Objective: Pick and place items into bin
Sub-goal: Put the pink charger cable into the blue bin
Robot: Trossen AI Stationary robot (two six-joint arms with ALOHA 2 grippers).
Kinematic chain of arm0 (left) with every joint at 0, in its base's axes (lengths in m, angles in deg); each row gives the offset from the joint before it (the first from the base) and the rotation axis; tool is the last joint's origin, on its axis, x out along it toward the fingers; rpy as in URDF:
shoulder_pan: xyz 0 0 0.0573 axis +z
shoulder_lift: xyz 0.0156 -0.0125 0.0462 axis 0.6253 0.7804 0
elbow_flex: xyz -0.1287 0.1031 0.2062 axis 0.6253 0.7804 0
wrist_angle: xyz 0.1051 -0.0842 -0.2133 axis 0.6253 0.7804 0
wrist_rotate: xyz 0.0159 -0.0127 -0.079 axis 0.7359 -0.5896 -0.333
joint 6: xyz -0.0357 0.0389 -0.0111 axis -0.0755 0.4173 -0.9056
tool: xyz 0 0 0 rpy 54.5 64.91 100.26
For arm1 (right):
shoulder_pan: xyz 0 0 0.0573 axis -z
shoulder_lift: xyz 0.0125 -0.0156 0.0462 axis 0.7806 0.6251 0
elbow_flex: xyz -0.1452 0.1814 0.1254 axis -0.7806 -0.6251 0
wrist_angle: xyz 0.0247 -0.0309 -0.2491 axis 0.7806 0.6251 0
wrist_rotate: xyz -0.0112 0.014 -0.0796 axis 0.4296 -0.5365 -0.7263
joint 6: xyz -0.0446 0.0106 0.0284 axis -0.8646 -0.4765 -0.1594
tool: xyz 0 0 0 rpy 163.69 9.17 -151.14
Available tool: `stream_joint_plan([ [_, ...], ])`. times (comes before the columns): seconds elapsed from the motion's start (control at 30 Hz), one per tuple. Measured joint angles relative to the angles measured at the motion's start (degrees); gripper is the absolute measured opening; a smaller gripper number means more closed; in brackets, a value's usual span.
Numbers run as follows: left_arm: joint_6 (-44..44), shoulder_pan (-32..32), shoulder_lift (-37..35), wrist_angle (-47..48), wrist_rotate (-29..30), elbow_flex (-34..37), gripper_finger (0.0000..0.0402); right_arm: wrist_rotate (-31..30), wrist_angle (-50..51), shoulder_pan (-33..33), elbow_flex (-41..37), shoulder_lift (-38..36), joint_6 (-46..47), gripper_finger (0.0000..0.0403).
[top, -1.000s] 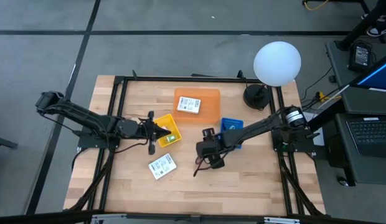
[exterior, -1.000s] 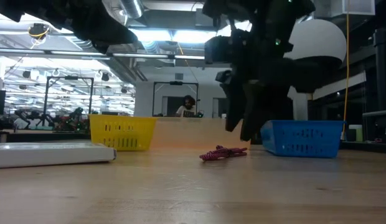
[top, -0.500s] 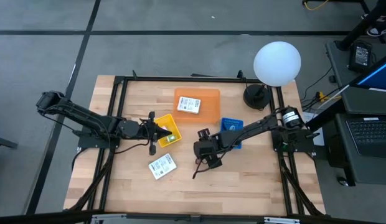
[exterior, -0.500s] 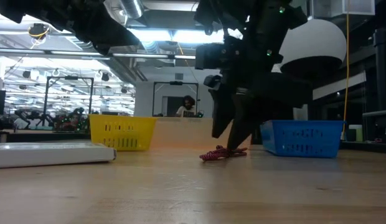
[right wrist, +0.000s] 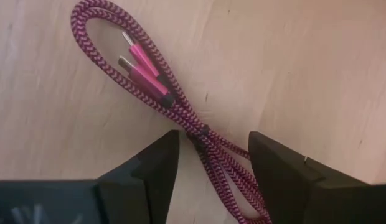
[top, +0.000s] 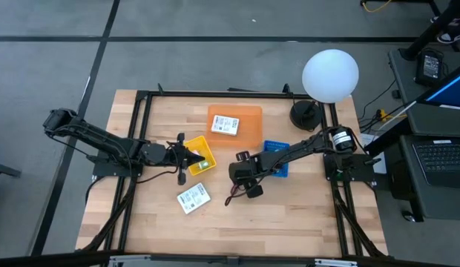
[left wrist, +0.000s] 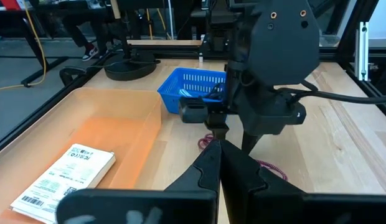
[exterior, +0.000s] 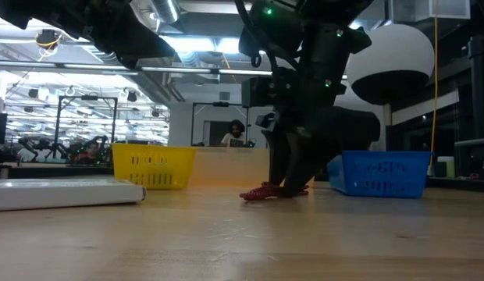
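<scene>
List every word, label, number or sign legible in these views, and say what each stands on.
None can be read.
White packet in the orange tray: printed lines and a barcode, too small to read.
White packet on the table: label print, too small to read.
Red cord, blue basket, yellow basket: no text shows.

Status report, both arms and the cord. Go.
Right gripper down at the table, jaws open astride the red braided cord, not yet closed. Left gripper shut, parked over the yellow basket. Nothing blocking.

Right gripper (top: 243, 185) over red cord (top: 231, 196) (mid-table).
</scene>
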Motion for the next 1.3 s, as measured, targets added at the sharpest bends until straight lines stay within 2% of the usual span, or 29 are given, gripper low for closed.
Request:
stream_joint_plan([
  [0.17, 0.0, 0.0, 0.0, 0.0, 0.0, 0.0, 0.0004, 0.0, 0.1, 0.0, 0.0, 0.3, 0.2, 0.0193],
  [0.27, 0.0, 0.0, 0.0, 0.1, 0.0, 0.0, 0.0004, 0.1, 0.3, 0.0, 0.0, 0.4, 0.2, 0.0177],
  [0.77, 0.0, 0.0, 0.0, 0.1, 0.0, 0.0, 0.0004, 0.9, 1.0, -0.1, -0.2, 0.5, 1.8, 0.0011],
  [1.03, 0.0, 0.0, 0.0, 0.1, 0.0, 0.0, 0.0004, 2.1, 1.7, 0.0, 0.6, 0.5, 5.0, 0.0004],
  [1.3, 0.0, 0.0, 0.0, 0.1, 0.0, 0.0, 0.0004, 5.6, 10.4, -0.8, 9.0, 1.0, 7.7, 0.0002],
])
